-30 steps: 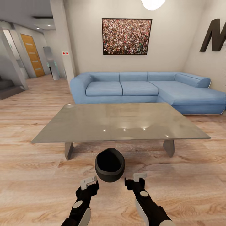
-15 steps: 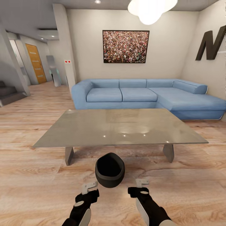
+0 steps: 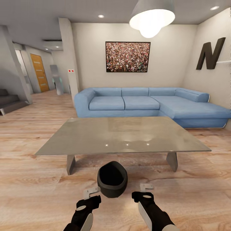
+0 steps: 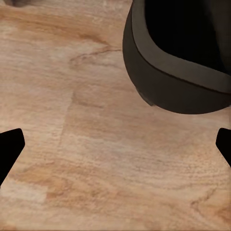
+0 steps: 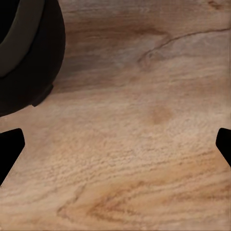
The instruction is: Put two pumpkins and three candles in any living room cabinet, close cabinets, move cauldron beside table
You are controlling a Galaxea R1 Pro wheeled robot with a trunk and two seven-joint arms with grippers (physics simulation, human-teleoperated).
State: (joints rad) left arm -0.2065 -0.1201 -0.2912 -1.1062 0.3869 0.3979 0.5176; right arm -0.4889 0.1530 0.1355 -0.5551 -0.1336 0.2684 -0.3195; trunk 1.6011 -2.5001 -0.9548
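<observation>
- Low in the middle of the head view, we see the cauldron (image 3: 112,179) sitting upright on the wood plank floor (image 3: 38,186), just in front of the grey table (image 3: 123,134) and near its front edge; we judge the cauldron step as good as done.
- Our left gripper (image 3: 92,193) and right gripper (image 3: 145,188) sit either side of the cauldron, apart from it; both have their fingers spread and hold nothing, with bare planks between the fingertips in the wrist views.
- We see no pumpkins, candles or cabinet from this spot, so we cannot tell whether that part is finished.
- Beyond the table, a blue corner sofa (image 3: 134,102) fills the middle of the frame, with a framed picture (image 3: 128,56) above it, a pendant lamp (image 3: 151,17) at top, a dark letter N (image 3: 210,54) at upper right, and an orange door (image 3: 39,72) at far left.
</observation>
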